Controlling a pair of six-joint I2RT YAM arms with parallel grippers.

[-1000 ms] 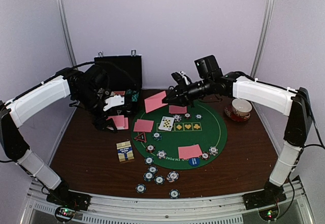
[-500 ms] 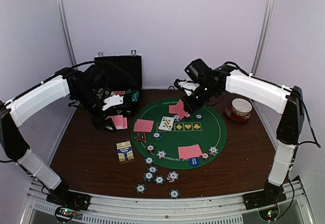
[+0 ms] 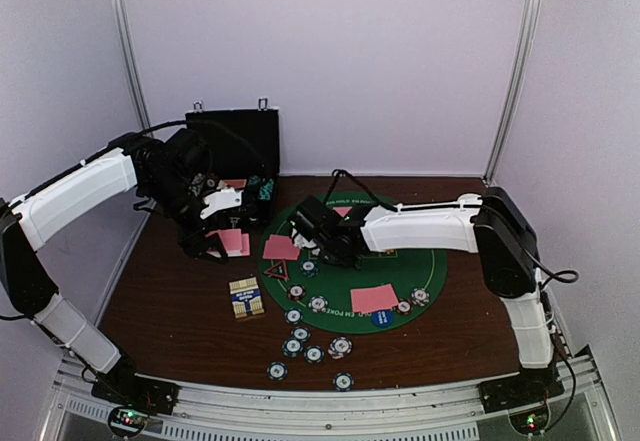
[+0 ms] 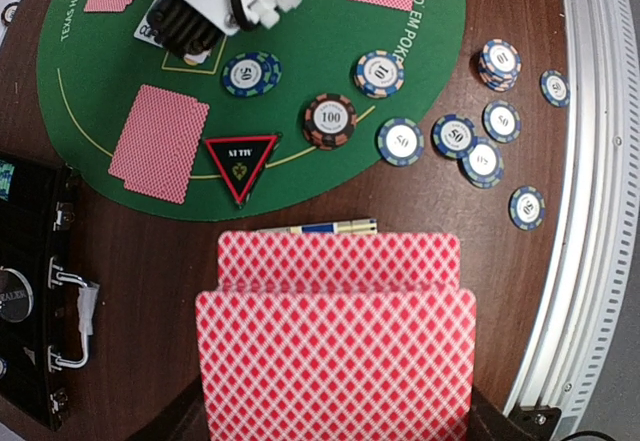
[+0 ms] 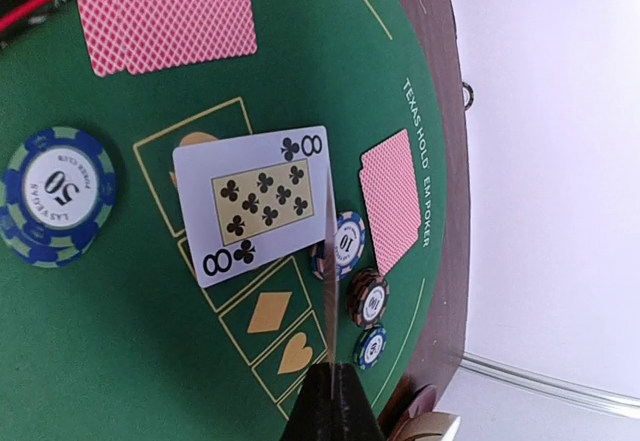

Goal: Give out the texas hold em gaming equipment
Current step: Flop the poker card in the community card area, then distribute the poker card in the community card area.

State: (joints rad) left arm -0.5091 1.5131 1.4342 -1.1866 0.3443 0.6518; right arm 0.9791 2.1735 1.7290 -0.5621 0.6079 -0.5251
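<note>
Right claw (image 5: 330, 401), bottom centre, pinches an edge-on playing card (image 5: 327, 291) above the face-up eight of clubs (image 5: 255, 206), seemingly ready to lay beside it; left claw (image 3: 212, 223) clamps spare red-backed cards (image 4: 335, 361) as stock

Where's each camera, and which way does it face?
Top: above, behind the bases, looking down on the mat; left arm and right arm show.
Left wrist: looks down past left tool's cards at the mat.
Right wrist: low, facing the eight of clubs; right tool grips a card.
Shared: top and left wrist show the triangle.
</note>
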